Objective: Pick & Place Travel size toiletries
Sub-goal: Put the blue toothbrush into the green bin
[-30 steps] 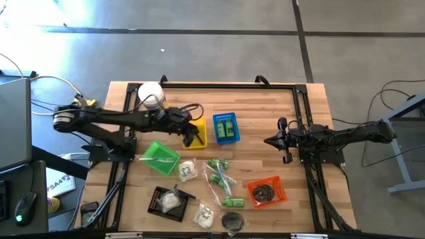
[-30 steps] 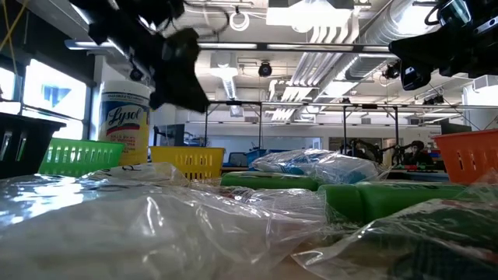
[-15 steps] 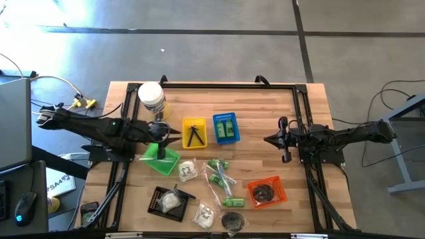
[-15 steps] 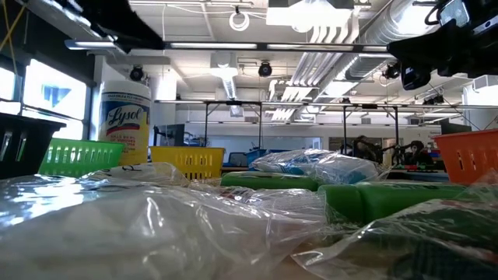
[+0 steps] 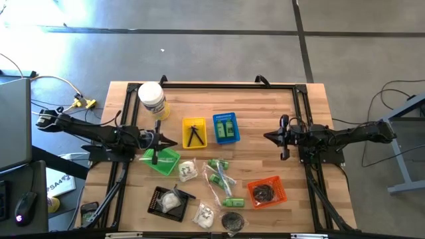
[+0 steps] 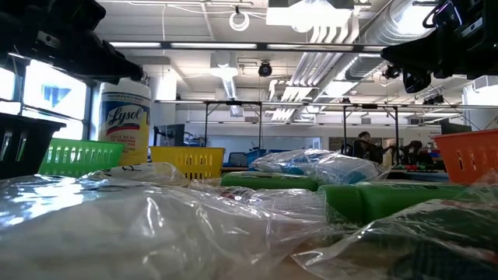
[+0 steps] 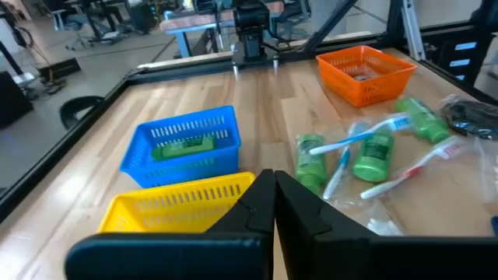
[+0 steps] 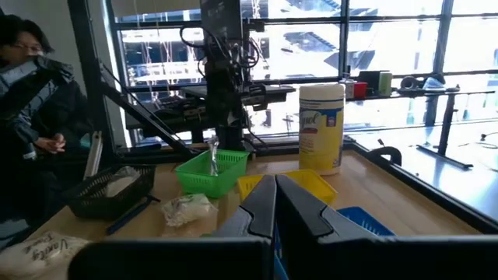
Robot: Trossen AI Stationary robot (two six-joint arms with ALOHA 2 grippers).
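Green bottles (image 5: 218,164) lie loose at the table's middle beside long thin packets holding toothbrushes (image 7: 366,140). Two green bottles lie in the blue basket (image 5: 217,136). A small black piece (image 5: 194,135) rests in the yellow basket (image 5: 202,125). Clear packets with white contents (image 5: 188,170) lie near the front, one in the black tray (image 5: 159,207). My left gripper (image 5: 174,141) (image 7: 274,177) is shut and hangs over the green basket (image 5: 169,162), left of the yellow one. My right gripper (image 5: 267,139) (image 8: 275,180) is shut and waits at the table's right, touching nothing.
A big white jar with a yellow label (image 5: 151,98) stands at the far left corner. An orange basket (image 5: 275,196) with a dark item sits near the front right. A round black piece (image 5: 232,220) lies at the near edge. A person (image 8: 31,93) stands beyond the table.
My left gripper has drawn back from above the yellow basket toward the table's left edge, ending over the green basket. The small black piece, covered by the gripper a second ago, now shows lying in the yellow basket. My right arm has kept still.
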